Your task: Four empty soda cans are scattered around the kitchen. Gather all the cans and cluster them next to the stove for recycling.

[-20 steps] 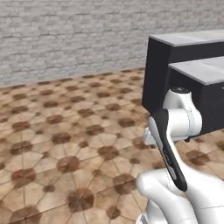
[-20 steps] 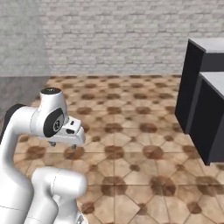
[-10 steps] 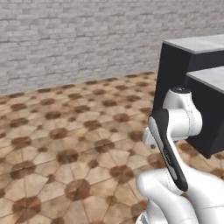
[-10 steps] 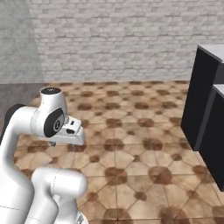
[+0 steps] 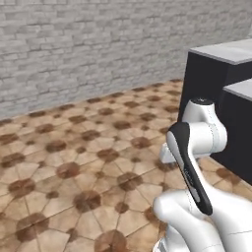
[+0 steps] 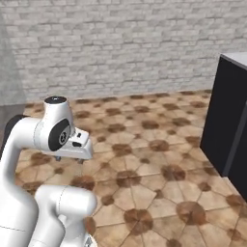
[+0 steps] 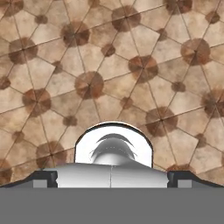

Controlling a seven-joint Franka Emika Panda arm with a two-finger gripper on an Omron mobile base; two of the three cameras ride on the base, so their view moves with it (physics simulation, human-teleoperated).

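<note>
Pincer (image 7: 112,181) wide apart, holding nothing, above bare tile floor (image 7: 109,65); dark cabinet (image 5: 216,88) at right. Judging so, gathering hardly begun.

arm (image 5: 197,142): glossy white rounded shells
joints: dark grey discs and caps
link behind tool: long black inlay strip
tool (image 7: 112,178): small dark tips, set wide

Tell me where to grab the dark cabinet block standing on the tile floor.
Probably only the thin edge of the pale countertop capping the dark cabinet block, approached level from the open-floor side. The visible faces are broad and flat with no handle showing, so likely too wide for the jaws.
</note>
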